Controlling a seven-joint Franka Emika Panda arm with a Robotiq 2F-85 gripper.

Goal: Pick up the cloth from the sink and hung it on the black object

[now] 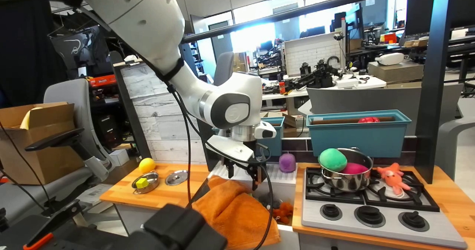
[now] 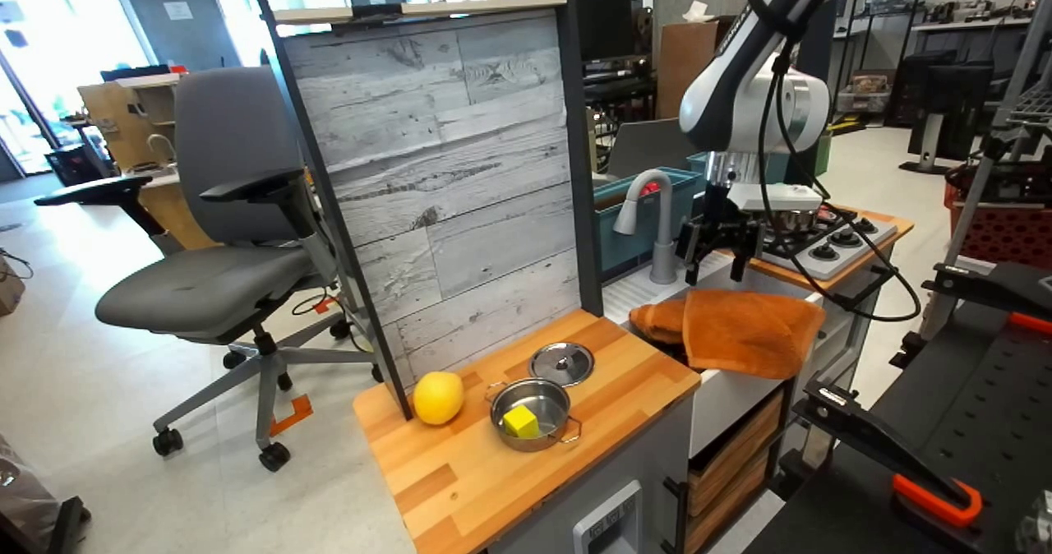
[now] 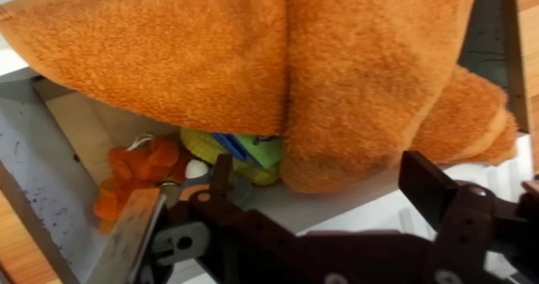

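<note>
The orange cloth (image 1: 237, 216) lies folded over the white sink (image 1: 285, 188) and hangs over its front edge. It also shows in an exterior view (image 2: 752, 332) and fills much of the wrist view (image 3: 236, 65). My gripper (image 1: 243, 179) is open and empty, pointing down just above the cloth's rear part, in both exterior views (image 2: 715, 276). In the wrist view, the fingers (image 3: 316, 170) are wide apart, with a cloth fold beyond and between them. A black rail (image 1: 297, 14) runs high across the back between black posts (image 1: 432, 83); which black object is meant is unclear.
A grey faucet (image 2: 664, 225) stands close beside the gripper. Toys, including an orange plush (image 3: 143, 162), lie in the sink. A stove (image 1: 345, 214) bears a pot (image 1: 347, 183) with balls. Teal planters (image 1: 356, 138) stand behind. A pan (image 2: 530, 414) and yellow ball (image 2: 438, 398) are on the counter.
</note>
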